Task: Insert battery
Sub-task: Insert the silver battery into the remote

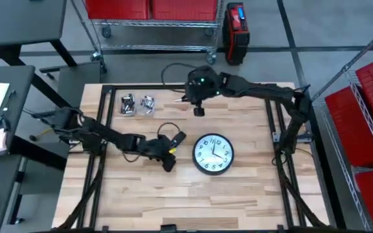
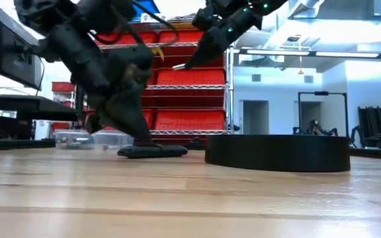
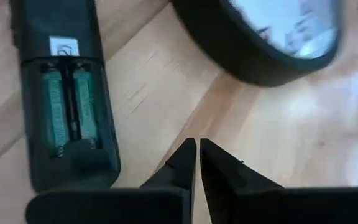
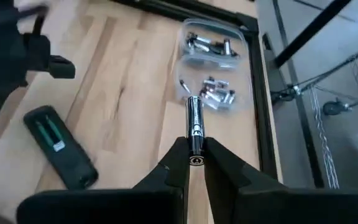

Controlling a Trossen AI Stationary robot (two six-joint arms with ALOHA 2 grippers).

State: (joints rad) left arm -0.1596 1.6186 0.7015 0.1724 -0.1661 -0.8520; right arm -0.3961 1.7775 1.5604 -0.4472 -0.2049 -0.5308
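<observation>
1. Silver battery (image 4: 195, 127) clamped lengthwise in right claw (image 4: 196, 163), raised above tabletop (image 1: 238, 191) near two clear battery trays (image 4: 213, 65).
2. Black remote (image 3: 64, 93) flat on tabletop, compartment open, both slots holding green batteries, beside wall clock (image 1: 213, 154).
3. Left claw (image 3: 197, 163) closed on nothing, fingertips together, low between remote and clock.

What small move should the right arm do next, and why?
Probably carry the battery over to the remote. The right gripper holds it above the table near the trays, and the remote's compartment lies open.
</observation>
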